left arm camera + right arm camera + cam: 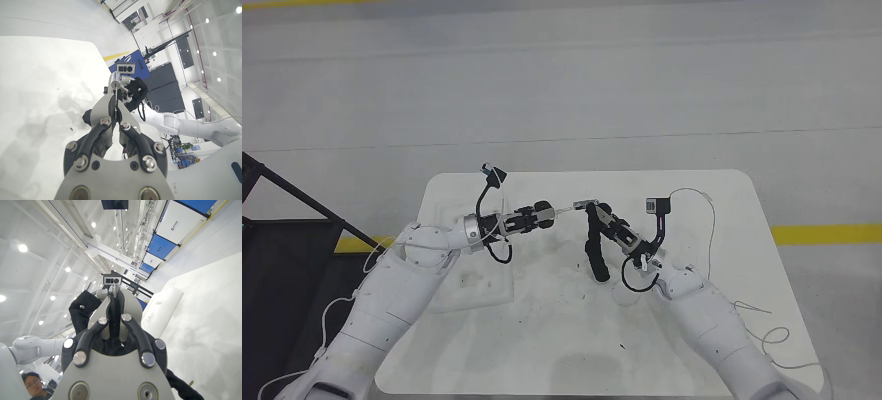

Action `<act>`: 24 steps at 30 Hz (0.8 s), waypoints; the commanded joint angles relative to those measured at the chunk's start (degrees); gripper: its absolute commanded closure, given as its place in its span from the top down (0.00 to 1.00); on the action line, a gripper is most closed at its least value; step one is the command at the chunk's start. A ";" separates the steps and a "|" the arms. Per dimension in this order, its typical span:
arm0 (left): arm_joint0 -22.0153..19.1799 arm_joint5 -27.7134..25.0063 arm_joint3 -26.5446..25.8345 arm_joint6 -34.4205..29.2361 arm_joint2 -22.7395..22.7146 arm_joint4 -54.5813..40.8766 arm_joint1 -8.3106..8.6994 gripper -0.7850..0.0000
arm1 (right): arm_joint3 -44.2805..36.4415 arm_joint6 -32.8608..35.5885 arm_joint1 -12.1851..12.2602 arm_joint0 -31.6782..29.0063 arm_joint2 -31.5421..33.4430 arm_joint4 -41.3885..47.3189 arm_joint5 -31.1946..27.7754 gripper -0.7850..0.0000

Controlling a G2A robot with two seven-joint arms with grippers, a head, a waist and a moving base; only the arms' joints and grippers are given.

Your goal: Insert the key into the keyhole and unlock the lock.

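Gripping the flat silver key (116, 92), left claw (115, 100) had the blade aimed straight at the keyhole (115, 85) of the shiny silver cylinder lock (115, 79), tip basically touching. Right claw (114, 296) was clamped on that lock.

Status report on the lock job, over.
Left gripper shut on key. Right gripper shut on lock. Key tip at keyhole. Nothing blocking.

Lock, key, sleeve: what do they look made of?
Lock: polished metal, likely chromed, judging by the bright mirror-like highlights on its round barrel. Key: thin bare metal, duller grey, seen edge-on. Sleeve: black woven or knitted fabric, matte with a ribbed texture; what it covers is hidden.
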 commanded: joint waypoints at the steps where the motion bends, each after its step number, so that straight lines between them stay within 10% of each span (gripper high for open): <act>1: -0.11 0.07 0.09 -0.12 0.01 0.09 -0.13 0.00 | 0.00 0.00 0.00 0.00 0.00 0.00 0.00 0.00; 24: -0.38 -0.12 1.29 -1.06 -0.37 0.63 -1.29 0.00 | 0.00 0.00 0.00 0.00 0.00 0.00 0.00 0.00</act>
